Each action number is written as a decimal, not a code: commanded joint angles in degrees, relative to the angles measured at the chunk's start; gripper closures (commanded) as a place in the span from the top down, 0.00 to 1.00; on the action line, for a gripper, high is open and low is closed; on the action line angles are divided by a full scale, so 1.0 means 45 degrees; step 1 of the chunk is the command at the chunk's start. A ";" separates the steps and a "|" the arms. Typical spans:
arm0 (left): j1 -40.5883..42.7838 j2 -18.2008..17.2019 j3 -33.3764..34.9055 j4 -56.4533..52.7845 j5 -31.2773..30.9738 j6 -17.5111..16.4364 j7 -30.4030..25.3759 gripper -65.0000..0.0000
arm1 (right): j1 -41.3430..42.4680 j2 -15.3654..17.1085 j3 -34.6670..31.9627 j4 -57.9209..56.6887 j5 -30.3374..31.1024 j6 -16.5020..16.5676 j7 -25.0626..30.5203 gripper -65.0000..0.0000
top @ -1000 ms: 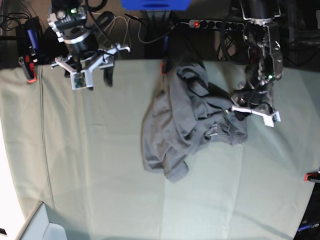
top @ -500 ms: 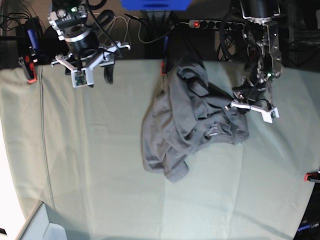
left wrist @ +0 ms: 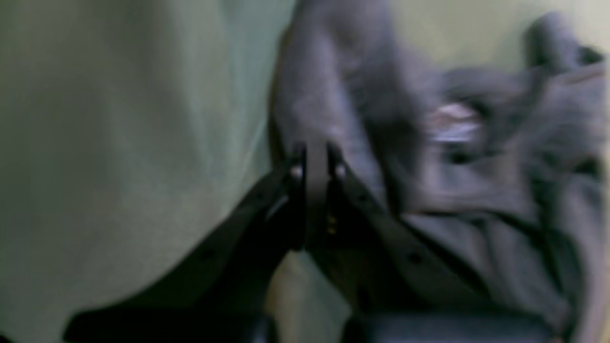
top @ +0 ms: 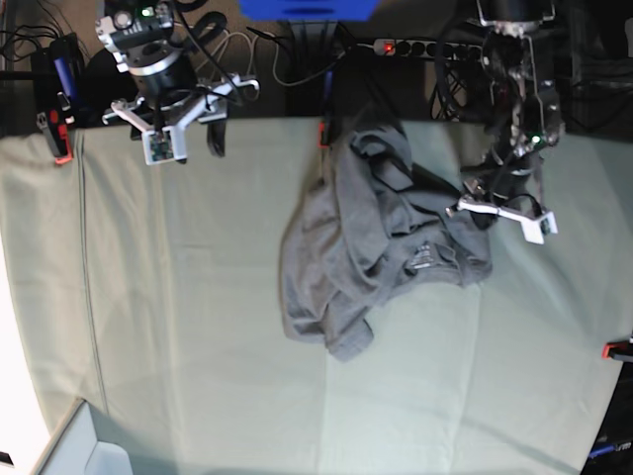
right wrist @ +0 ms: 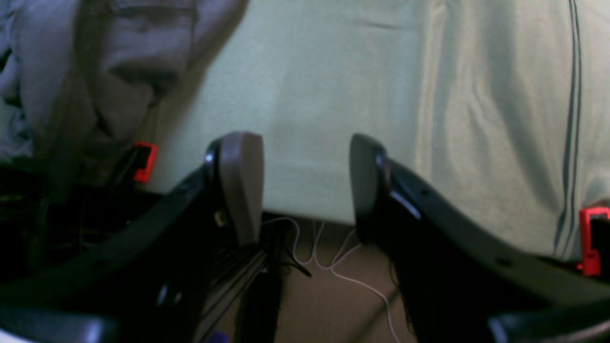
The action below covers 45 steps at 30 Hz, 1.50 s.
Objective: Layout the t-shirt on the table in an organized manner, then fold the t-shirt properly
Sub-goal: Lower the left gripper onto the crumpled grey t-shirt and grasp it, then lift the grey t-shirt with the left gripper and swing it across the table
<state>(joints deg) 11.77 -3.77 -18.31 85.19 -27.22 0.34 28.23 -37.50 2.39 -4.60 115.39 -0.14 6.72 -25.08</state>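
The desk (top: 198, 327) spreads wide under a pale green, creased cloth, with dark gear and cables beyond its twelve o'clock edge. The grey t-shirt (top: 346, 237) lies bunched just right of the middle — its sleeve end toward six o'clock. At two o'clock, the left fingers (left wrist: 312, 157) are pressed together on the t-shirt's edge; the right fingers (right wrist: 305, 186), toward eleven — spread apart, holding nothing.

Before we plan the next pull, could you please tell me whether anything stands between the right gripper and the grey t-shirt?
Nothing visible does. In the base view, the right gripper is open near the table's far edge, with only bare cloth between it and the bunched t-shirt.
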 commanded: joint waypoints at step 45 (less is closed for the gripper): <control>-0.2762 0.0926 0.3179 0.3897 -0.0329 0.0091 -0.0305 0.00 | 0.0117 0.0650 0.0075 0.0193 0.0002 0.0255 -0.0473 0.46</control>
<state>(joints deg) 0.40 0.49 -3.75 101.78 -28.64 1.02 28.16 -36.67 5.19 -4.29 115.37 -0.34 6.81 -28.42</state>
